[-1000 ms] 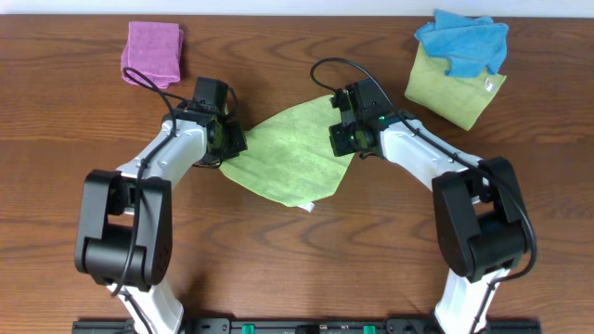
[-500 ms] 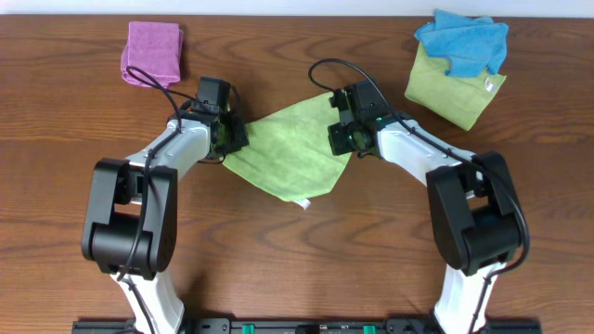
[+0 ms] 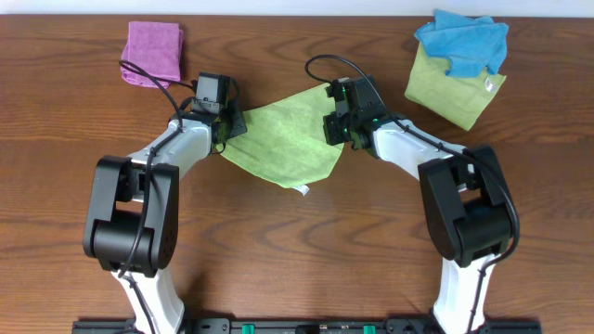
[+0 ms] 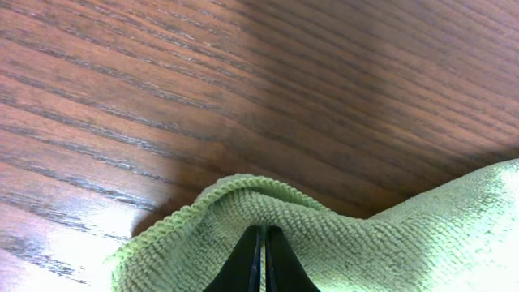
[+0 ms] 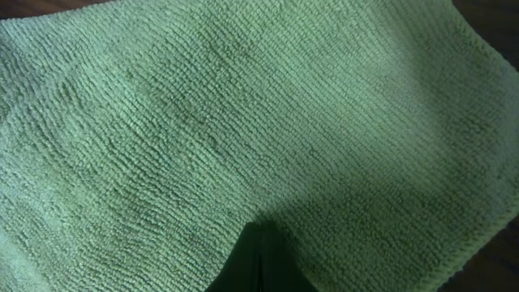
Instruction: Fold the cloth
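The bright lime-green cloth (image 3: 283, 139) hangs stretched between my two grippers at the table's far middle, its lower corner with the small white tag (image 3: 303, 191) resting on the wood. My left gripper (image 3: 225, 124) is shut on the cloth's left corner; in the left wrist view its closed black fingertips (image 4: 261, 243) pinch the cloth's hemmed edge (image 4: 211, 199). My right gripper (image 3: 336, 123) is shut on the cloth's right corner; in the right wrist view the cloth (image 5: 243, 122) fills the frame around the closed fingers (image 5: 258, 255).
A folded pink cloth (image 3: 153, 52) lies at the far left. A duller yellow-green cloth (image 3: 452, 91) with a crumpled blue cloth (image 3: 463, 43) on it lies at the far right. The brown wood table (image 3: 297, 250) extends to the front.
Both grippers have carried the cloth's held corners toward the far edge, dragging the cloth's lower corner and tag along. The grips have stayed shut.
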Controlling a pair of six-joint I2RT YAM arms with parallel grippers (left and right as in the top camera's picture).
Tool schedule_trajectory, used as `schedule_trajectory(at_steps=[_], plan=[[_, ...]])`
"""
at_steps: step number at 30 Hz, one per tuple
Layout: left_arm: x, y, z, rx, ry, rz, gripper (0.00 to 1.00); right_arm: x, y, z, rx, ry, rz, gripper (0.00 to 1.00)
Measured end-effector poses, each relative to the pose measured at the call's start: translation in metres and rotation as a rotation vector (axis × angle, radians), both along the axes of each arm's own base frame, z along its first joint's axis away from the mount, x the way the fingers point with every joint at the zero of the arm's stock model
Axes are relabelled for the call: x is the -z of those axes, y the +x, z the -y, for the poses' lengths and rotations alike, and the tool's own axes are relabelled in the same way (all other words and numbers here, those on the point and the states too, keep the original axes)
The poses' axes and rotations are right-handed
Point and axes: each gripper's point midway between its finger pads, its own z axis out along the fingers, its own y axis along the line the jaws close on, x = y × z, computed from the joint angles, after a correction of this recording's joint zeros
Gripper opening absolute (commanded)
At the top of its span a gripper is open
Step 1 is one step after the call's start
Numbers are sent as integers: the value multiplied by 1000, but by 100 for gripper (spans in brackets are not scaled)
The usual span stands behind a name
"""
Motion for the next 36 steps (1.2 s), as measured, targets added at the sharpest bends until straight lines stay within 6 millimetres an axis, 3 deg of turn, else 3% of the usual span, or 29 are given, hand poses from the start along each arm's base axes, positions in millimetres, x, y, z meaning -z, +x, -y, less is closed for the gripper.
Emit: schedule_trajectory(at_steps=[15,28,36], plan=[[14,-52,2,-1,-28,-243,6,4,-38,12,-1,-69,-226,1],[16,-126,21,34,-91,-551,6,6,-104,20,8,-70,-522,1],[16,-168,18,30,-76,-719,6,6,-138,27,14,-91,-665,1]])
